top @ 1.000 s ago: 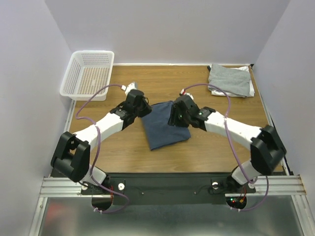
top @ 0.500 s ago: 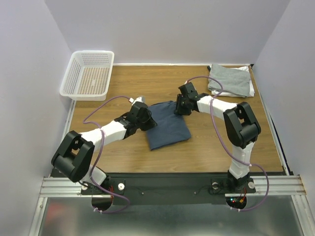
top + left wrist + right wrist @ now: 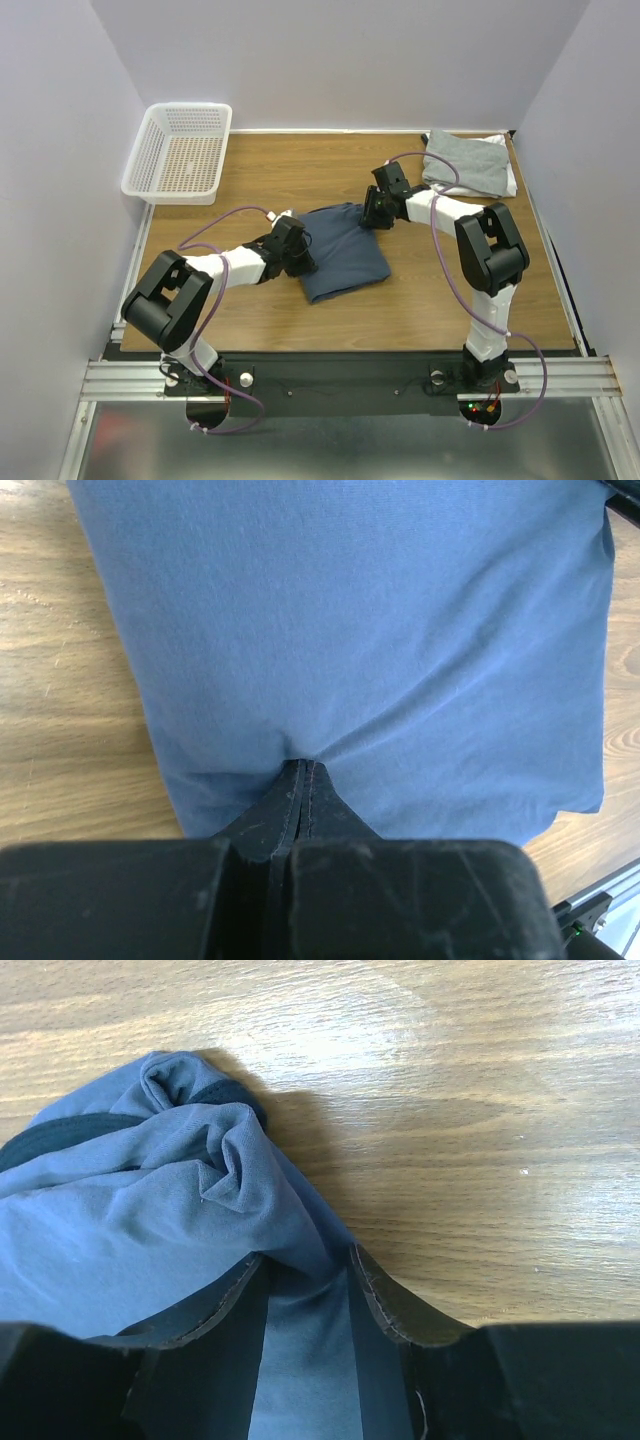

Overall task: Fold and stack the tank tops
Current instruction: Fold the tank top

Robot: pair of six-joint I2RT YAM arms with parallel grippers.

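No text, label or number can be read. The navy tank top (image 3: 342,252) shows only unprinted cloth in every view, and the folded grey tank top (image 3: 466,162) at the far right corner of the worktop (image 3: 430,295) is too small to tell

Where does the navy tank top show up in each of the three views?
Top external: navy tank top lies mid-table, between the two arms.
Left wrist: fills most of the picture; left gripper's jaws are shut on its near edge.
Right wrist: lower left, a bunched corner between the right gripper's jaws.
Shared landmark: the wooden table, bare beside the cloth in every view.
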